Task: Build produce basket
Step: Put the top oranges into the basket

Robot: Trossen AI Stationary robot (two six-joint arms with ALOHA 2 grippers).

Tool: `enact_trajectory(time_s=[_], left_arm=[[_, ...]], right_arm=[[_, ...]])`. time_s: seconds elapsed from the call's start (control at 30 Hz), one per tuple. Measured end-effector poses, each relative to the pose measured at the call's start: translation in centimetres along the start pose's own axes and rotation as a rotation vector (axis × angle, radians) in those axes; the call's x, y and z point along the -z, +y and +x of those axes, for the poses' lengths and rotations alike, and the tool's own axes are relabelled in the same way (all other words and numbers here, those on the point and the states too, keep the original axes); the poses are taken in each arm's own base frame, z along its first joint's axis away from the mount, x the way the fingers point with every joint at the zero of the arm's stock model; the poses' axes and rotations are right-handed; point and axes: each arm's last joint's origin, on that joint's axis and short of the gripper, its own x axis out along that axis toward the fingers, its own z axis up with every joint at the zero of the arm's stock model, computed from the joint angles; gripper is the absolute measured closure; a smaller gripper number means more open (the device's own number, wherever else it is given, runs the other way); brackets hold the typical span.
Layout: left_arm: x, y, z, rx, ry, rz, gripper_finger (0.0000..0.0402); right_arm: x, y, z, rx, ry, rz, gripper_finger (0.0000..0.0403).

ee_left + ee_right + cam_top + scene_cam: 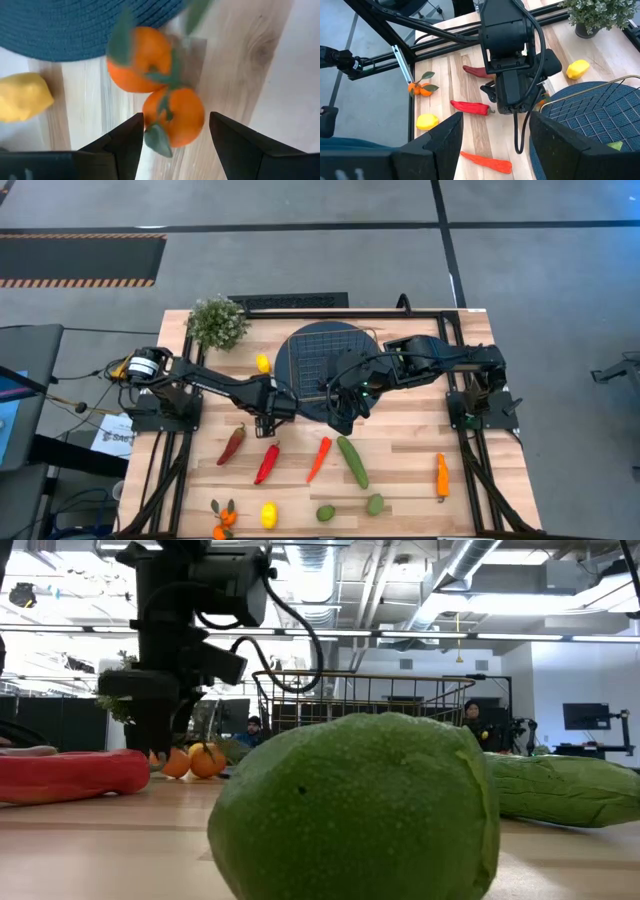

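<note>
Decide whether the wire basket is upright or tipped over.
Upright. From above, the basket sits flat on the blue mat, open side up; at table level its rim runs nearly level on top.

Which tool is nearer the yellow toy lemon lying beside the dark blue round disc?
Left. The left tool is just beside the lemon along the disc's edge; the right tool is across the disc from it.

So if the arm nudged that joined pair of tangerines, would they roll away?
Probably not far: the tangerines look joined as a pair, so they'd likely wobble rather than roll. Their smooth round skin might slip in a pinch, and the leaves look bendy.
</note>
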Motion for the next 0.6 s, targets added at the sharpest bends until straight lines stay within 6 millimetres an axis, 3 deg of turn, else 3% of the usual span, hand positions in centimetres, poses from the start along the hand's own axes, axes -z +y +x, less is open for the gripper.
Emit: enact_trajectory(time_s=[0.37, 0.47, 0.6], left_arm=[[-1.1, -0.3, 0.0, 0.034, -0.112, -0.019, 0.0205], [-1.2, -0.3, 0.0, 0.035, -0.122, -0.021, 0.0246], [-1.2, -0.3, 0.0, 0.033, -0.121, -0.021, 0.0334]], right_arm=[[0.0, 0.0, 0.0, 0.0, -0.001, -0.001, 0.0155], [0.0, 0.0, 0.0, 0.0, -0.003, -0.001, 0.0155], [-0.2, 0.1, 0.0, -0.008, -0.021, 0.0, 0.0155]])
